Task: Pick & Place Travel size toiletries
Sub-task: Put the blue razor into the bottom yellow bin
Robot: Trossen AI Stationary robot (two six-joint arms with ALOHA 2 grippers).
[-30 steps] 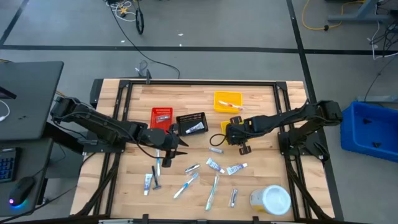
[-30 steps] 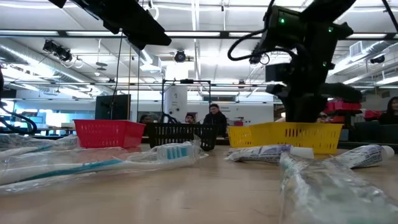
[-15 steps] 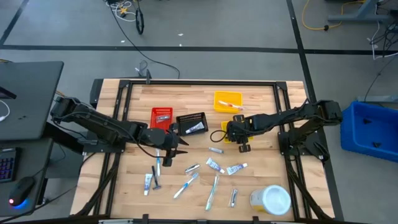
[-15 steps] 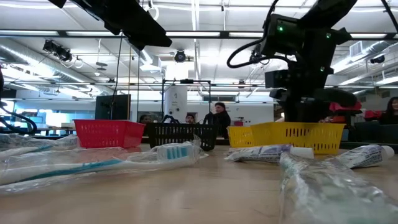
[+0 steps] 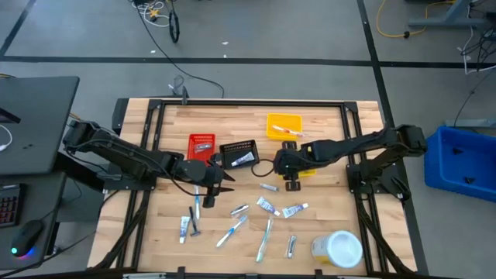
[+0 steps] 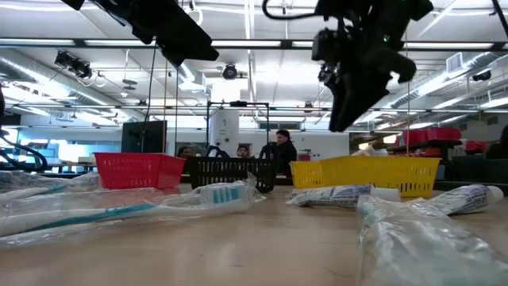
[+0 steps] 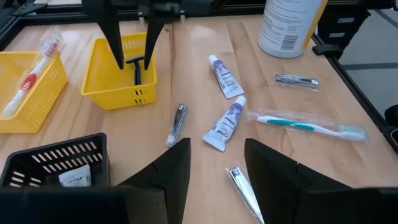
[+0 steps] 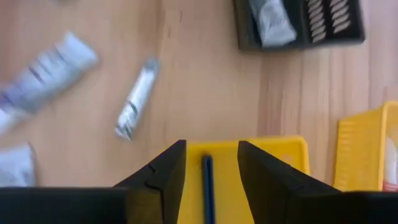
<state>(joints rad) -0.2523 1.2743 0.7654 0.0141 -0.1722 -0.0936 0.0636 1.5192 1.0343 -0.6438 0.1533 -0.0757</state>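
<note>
Right wrist view, slim blue-black razor [image 8: 208,186] lying in yellow bin [image 8: 292,155]

Bright lights on the ceiling [image 6: 250,44] make the room very light. Shadows are soft. Up close, the wrapped toothbrush [image 6: 103,213] looks fuzzy, and the right wrist view is blurry.

Scattered flat across the worktop [image 5: 325,221]: white-and-blue mini tubes [image 5: 267,206], thin toothbrushes [image 5: 232,230], silvery sachets [image 5: 291,246]; blue razor [image 7: 137,70] inside small yellow bin [image 7: 122,82].
</note>
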